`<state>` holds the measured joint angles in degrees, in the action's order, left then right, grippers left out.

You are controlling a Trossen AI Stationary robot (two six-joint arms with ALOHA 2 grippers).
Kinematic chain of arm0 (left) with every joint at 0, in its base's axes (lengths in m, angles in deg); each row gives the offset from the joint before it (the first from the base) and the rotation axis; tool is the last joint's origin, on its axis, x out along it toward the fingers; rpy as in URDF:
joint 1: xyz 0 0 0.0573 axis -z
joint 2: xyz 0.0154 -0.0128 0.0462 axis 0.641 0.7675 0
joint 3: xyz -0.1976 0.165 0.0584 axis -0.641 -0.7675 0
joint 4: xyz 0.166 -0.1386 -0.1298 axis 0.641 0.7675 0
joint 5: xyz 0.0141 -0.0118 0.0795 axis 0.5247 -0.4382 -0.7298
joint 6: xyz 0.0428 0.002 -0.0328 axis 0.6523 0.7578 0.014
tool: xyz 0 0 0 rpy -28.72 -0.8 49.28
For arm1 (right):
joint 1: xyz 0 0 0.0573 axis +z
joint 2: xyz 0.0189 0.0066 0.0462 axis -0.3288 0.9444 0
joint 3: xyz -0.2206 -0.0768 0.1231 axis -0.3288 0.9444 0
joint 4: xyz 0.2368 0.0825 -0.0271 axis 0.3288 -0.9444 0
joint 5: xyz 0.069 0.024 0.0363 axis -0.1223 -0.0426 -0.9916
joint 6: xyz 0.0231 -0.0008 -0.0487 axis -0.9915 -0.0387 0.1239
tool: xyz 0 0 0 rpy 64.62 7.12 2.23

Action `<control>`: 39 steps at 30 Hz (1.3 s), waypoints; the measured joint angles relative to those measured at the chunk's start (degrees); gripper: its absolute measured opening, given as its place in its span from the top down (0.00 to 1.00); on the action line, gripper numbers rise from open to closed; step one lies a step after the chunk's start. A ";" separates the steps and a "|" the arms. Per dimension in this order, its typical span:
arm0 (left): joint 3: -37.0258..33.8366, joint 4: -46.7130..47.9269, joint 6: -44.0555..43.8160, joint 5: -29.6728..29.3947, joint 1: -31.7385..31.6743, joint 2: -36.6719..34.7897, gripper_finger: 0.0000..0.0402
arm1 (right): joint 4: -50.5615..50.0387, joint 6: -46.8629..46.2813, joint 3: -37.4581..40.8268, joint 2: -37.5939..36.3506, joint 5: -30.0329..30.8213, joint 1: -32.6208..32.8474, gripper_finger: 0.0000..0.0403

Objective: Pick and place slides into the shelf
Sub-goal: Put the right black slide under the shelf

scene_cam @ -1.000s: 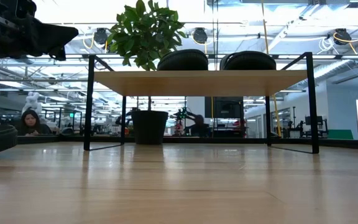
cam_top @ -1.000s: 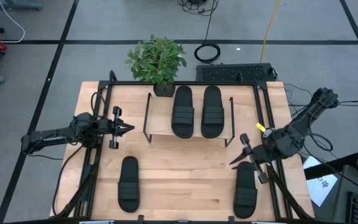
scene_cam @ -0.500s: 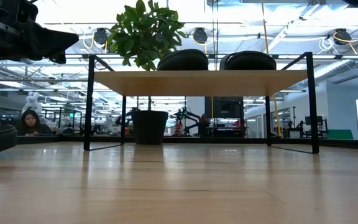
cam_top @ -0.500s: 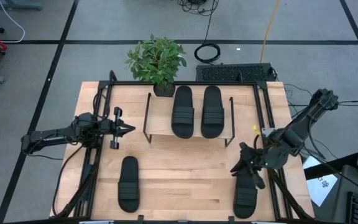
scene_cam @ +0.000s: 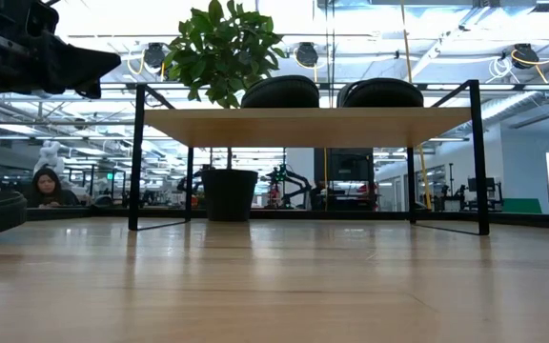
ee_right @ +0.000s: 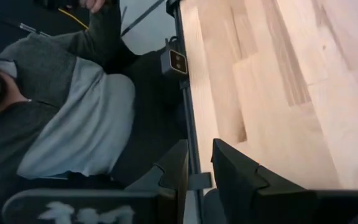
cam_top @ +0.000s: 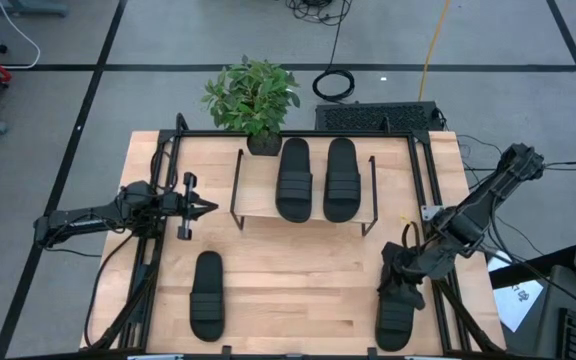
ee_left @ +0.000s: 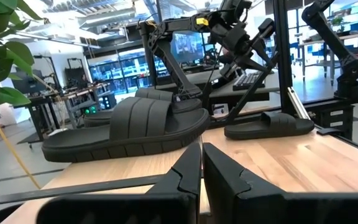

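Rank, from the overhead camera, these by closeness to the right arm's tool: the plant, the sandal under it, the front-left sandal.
From the right tool:
1. Sandal beneath it, front right.
2. Front-left sandal, across the table.
3. Plant, back edge, farthest.

The left gripper (cam_top: pixel 208 207) hovers level at the table's left side, fingers (ee_left: pixel 191 165) together. The right gripper (cam_top: pixel 398 290) points down at the front-right, fingers (ee_right: pixel 232 168) slightly parted.
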<state>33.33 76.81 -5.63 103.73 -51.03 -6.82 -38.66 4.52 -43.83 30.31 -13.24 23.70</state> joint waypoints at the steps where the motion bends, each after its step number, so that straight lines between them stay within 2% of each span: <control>1: 0.00 0.08 0.01 0.00 0.00 0.00 0.94 | -0.10 -0.79 0.00 0.00 -0.34 0.00 0.84; 6: 0.00 0.58 0.01 0.00 0.00 0.00 0.94 | 1.03 -5.68 1.60 0.11 -1.04 0.02 0.84; 13: 0.00 0.58 0.57 -0.02 0.00 0.00 0.94 | 2.62 -6.28 6.53 0.13 -2.37 0.02 0.84; 19: 0.00 0.61 0.38 -0.02 0.00 0.00 0.94 | 9.97 -11.27 12.61 0.13 -6.89 0.11 0.84; 27: 0.00 0.67 0.49 -0.02 0.00 0.00 0.94 | 13.29 -14.12 14.82 0.00 -6.39 1.64 0.66; 33: 0.00 0.85 0.46 -0.03 0.00 0.00 0.94 | 7.35 -21.00 14.82 0.00 -6.30 5.13 0.53; 39: 0.00 1.06 0.81 -0.63 0.00 0.00 0.94 | 7.01 -18.95 14.82 0.02 -1.72 6.73 0.46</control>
<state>33.33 77.87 -4.82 103.09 -51.03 -6.82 -31.64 -14.42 -29.01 30.34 -14.96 30.43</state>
